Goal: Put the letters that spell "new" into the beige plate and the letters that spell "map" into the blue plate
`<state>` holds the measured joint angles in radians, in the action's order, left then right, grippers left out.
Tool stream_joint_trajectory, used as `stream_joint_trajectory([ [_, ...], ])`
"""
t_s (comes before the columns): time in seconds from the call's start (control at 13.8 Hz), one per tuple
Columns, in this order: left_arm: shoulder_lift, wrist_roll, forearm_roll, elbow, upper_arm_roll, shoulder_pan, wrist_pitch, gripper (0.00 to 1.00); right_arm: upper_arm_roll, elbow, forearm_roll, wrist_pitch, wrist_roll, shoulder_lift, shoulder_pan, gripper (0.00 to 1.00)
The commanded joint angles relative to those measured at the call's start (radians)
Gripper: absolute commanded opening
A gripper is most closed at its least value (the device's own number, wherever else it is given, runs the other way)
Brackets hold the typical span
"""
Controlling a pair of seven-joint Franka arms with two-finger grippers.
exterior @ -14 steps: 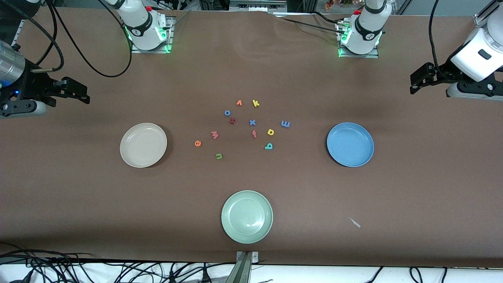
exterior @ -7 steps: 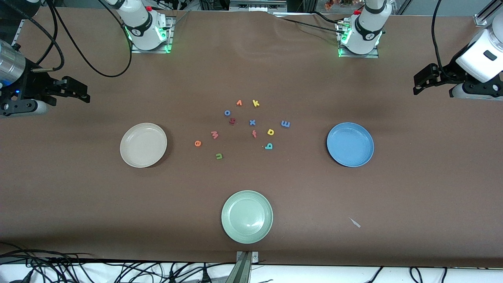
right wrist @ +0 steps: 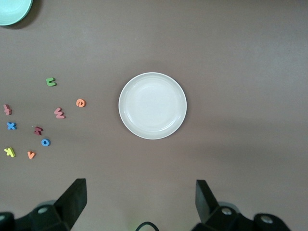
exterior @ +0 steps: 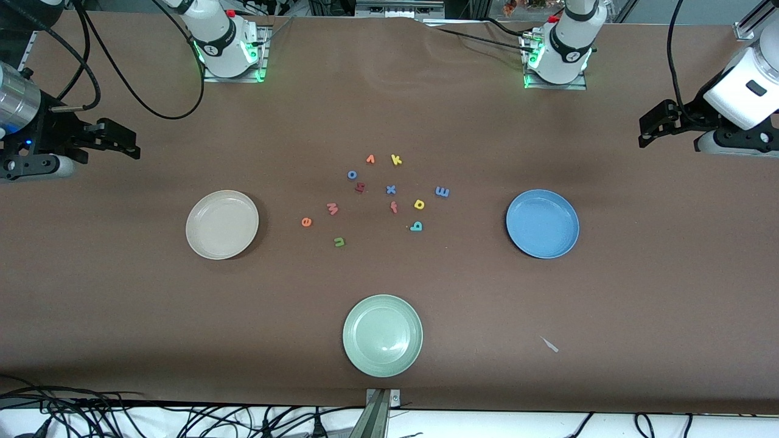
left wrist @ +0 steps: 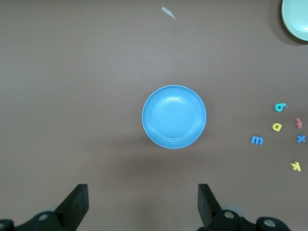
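Mix-ups worry me: both my hands (exterior: 122,146) (exterior: 652,125) hang released at the bench (exterior: 433,342) ends, while n (exterior: 339,242), e (exterior: 306,222), w (exterior: 332,208), m (exterior: 442,191), a (exterior: 419,204), p (exterior: 416,227) lie bunched among lookalike decoys between the beige plate (exterior: 222,224) and blue plate (exterior: 542,223).

You have the letters (exterior: 377,198) clustered mid-counter, between two plates (exterior: 222,224), a third plate (exterior: 382,335) nearer the front camera.
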<state>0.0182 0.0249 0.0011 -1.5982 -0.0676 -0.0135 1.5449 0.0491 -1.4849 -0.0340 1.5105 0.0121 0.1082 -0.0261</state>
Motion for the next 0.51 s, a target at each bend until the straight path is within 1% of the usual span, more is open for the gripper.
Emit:
stream_joint_trajectory([
  [0.0, 0.002, -0.019, 0.013, -0.002, -0.005, 0.006, -0.002, 1.00, 0.005, -0.017, 0.005, 0.003, 0.014, -0.021, 0.005, 1.00],
  [0.44, 0.002, -0.019, 0.013, -0.002, -0.005, 0.006, -0.002, 1.00, 0.009, -0.012, 0.005, 0.004, 0.014, -0.027, 0.003, 1.00],
])
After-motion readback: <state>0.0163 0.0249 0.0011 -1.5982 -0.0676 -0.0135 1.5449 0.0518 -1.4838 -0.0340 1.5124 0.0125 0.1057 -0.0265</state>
